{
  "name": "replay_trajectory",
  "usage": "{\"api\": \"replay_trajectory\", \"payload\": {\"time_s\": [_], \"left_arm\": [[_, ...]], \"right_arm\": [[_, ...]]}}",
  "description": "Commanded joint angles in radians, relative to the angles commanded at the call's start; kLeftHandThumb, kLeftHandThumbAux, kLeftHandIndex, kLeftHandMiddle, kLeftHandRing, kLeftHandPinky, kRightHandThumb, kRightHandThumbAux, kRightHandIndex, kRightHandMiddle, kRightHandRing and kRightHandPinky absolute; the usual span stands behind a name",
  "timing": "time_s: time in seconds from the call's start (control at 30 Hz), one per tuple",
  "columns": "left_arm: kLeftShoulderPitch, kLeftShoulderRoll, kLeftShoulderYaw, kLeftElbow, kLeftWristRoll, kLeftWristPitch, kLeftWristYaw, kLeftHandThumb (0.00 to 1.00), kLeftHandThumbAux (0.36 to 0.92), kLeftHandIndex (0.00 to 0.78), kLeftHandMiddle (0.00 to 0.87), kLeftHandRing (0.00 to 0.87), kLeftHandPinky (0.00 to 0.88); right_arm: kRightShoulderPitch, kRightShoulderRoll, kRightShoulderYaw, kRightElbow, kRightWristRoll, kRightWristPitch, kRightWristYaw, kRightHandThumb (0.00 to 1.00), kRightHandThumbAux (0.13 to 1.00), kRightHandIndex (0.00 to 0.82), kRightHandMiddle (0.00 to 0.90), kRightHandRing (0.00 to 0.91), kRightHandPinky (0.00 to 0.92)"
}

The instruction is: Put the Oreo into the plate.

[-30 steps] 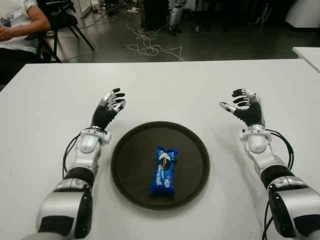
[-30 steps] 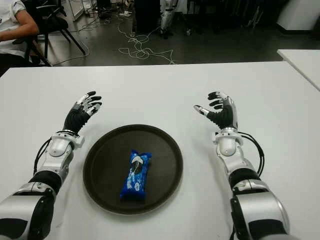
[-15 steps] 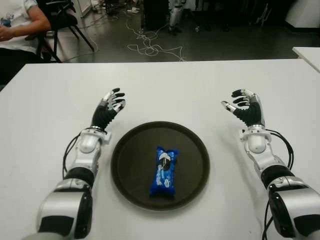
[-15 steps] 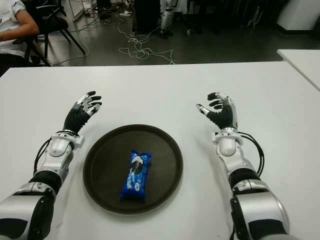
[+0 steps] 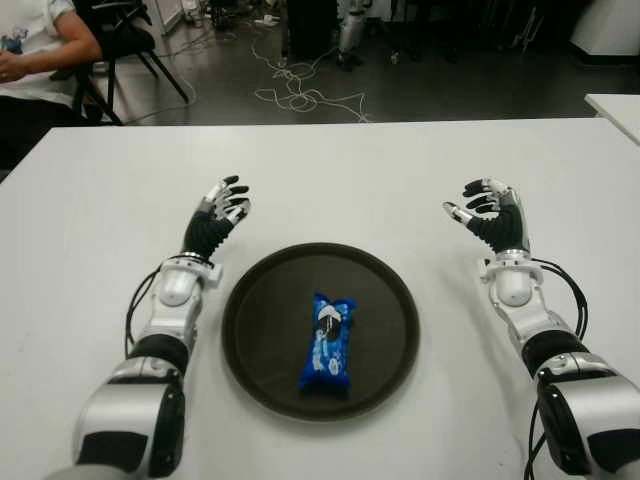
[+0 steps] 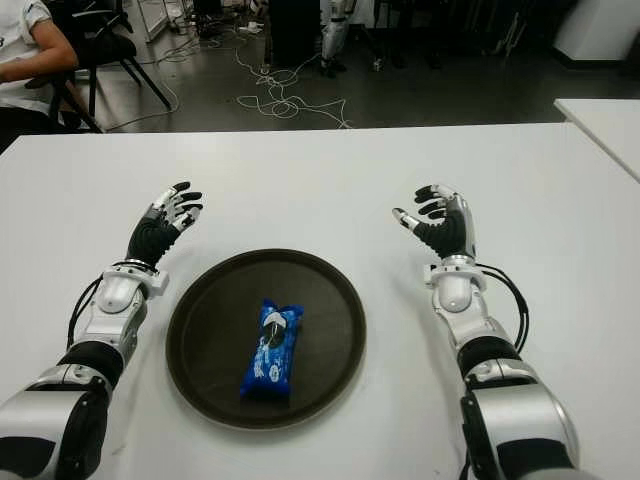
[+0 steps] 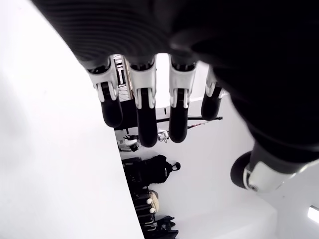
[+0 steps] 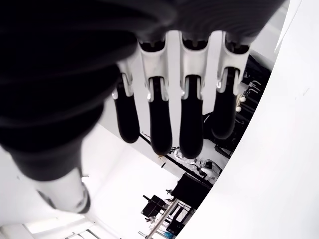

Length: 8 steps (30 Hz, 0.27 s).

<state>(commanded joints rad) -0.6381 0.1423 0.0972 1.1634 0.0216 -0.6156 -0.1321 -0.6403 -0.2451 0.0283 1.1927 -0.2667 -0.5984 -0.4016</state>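
Checking the scene, I found the Oreo (image 5: 328, 343) lying inside the plate (image 5: 262, 290), between the left hand (image 5: 215, 218) and the right hand (image 5: 490, 215), both with fingers spread and holding nothing. I judged the placement done, so the sound course was to keep both hands clear of the plate. Against the frame a second before, nothing had moved beyond a slight shift of the right hand.

dark floor (image 5: 420, 90) strewn with cables (image 5: 300, 95) beyond white table (image 5: 340, 170).
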Motion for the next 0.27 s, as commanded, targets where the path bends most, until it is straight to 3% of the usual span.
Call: {"api": "replay_trajectory", "payload": {"time_s": [0.27], "left_arm": [[0.002,-0.001,0.003,-0.001,-0.006,-0.004,-0.008,0.368,0.587,0.121,0.203,0.19,0.167]], "right_arm": [[0.002,-0.001,0.001,-0.003,0.0,-0.002,0.0,0.188,0.715,0.409,0.433,0.443,0.418]]}}
